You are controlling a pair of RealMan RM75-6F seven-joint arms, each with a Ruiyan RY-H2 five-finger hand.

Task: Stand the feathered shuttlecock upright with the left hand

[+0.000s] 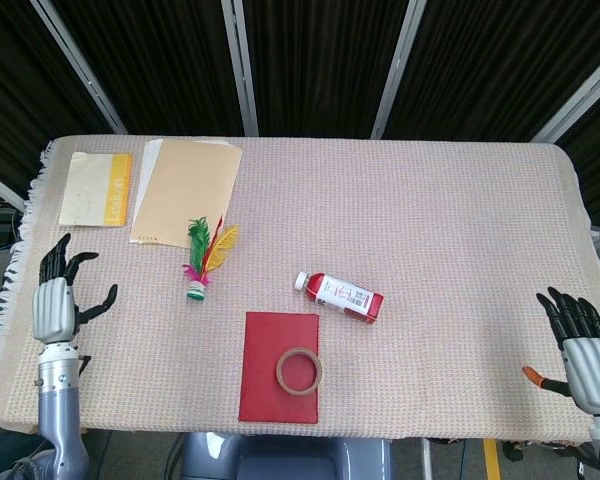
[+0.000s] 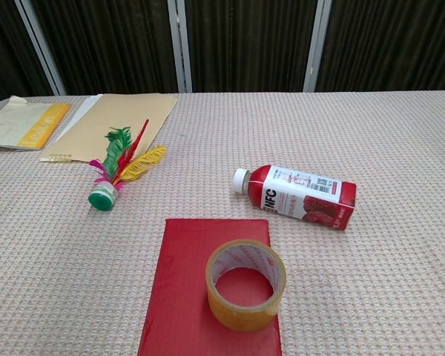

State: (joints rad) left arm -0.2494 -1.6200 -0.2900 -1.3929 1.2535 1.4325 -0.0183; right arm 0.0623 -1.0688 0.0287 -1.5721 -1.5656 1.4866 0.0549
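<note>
Lying beside shuttlecock (image 1: 203,258): folder (image 1: 186,190), bottle (image 1: 339,296).

Red juice bottle (image 2: 300,196), lying on its side, carries "NFC" in black letters on its label with small illegible print beside it; yellow strip of the booklet (image 1: 97,188) shows unreadable lettering.

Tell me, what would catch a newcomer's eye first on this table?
Probably the feathered shuttlecock, lying on its side left of centre with green, red, yellow and pink plumes fanned toward the tan folder. Next, the red juice bottle, also on its side near the middle, and the tape roll resting on a red book at the near edge. The left hand and right hand hover open at the table's two sides, holding nothing.
</note>
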